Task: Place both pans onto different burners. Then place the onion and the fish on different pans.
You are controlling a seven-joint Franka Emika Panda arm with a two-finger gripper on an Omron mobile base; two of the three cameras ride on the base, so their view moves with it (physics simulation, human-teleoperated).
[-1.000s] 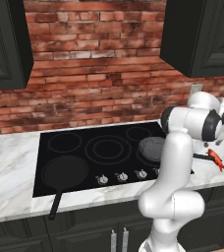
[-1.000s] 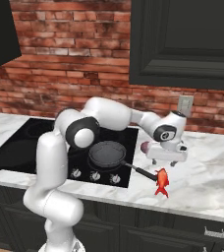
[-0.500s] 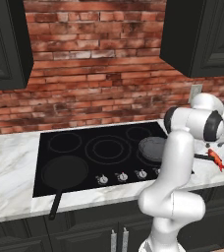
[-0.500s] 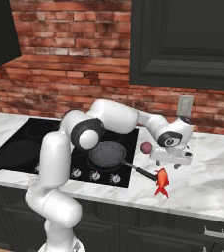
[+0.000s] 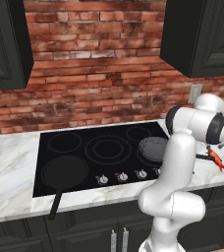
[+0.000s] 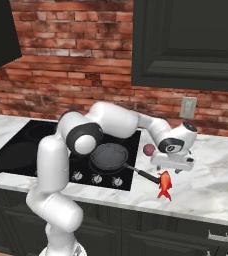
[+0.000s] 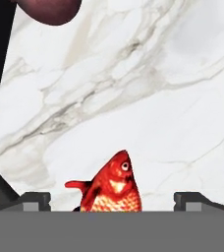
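- Gripper [image 7: 112,199] hangs wide open, empty, over the marble counter [image 7: 173,98], right of the cooktop [image 6: 46,145].
- Fish [image 7: 111,189] lies between its fingertips, head pointing away toward the onion [image 7: 50,10].

- The arm [image 6: 111,122] is stretched out low toward the counter's right side.
- The gripper [image 7: 111,199] is pointed downward, its jaws spread wide with nothing clamped.

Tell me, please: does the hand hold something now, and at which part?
Nothing is held. The hand is open above the marble counter, its fingertips apart on either side of the fish, not closed on it.
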